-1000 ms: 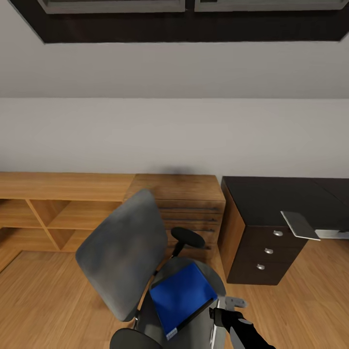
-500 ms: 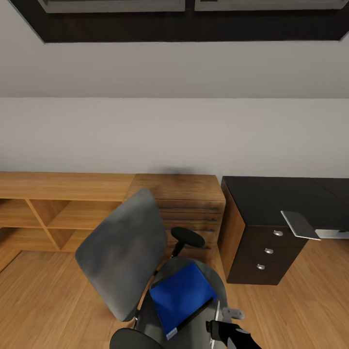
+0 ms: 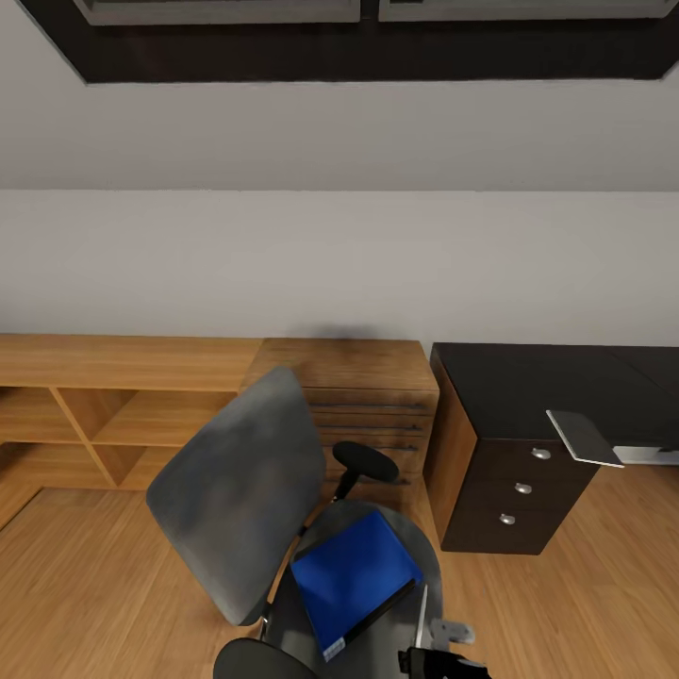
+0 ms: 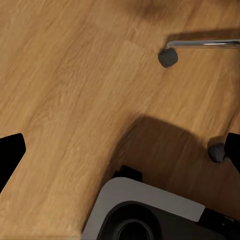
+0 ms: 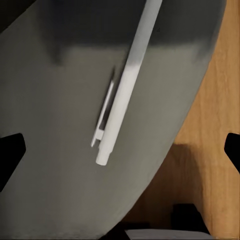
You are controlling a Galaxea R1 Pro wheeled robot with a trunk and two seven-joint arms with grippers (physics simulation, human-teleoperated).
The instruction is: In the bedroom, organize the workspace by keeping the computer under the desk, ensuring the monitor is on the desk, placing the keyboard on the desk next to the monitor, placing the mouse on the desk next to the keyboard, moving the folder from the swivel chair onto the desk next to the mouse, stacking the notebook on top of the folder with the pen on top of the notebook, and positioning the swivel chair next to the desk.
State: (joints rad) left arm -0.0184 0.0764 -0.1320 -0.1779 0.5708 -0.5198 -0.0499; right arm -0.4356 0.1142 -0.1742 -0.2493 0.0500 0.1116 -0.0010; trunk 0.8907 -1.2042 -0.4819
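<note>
Folder and pen lie on swivel chair, left of desk.

The blue folder is laid flat on the swivel chair seat, the pen beside it near the seat's right edge; the black desk stands apart.

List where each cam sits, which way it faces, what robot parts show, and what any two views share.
Head view: up high, forward and down at swivel chair, blue folder, desk; right pincer at bottom edge.
Left wrist view: on left arm, down at floor and chair castor; dark fingertips at edges.
Right wrist view: on right arm, down at pen on chair seat; fingertips at edges.
Shared: pen and chair seat, head and right wrist.
</note>
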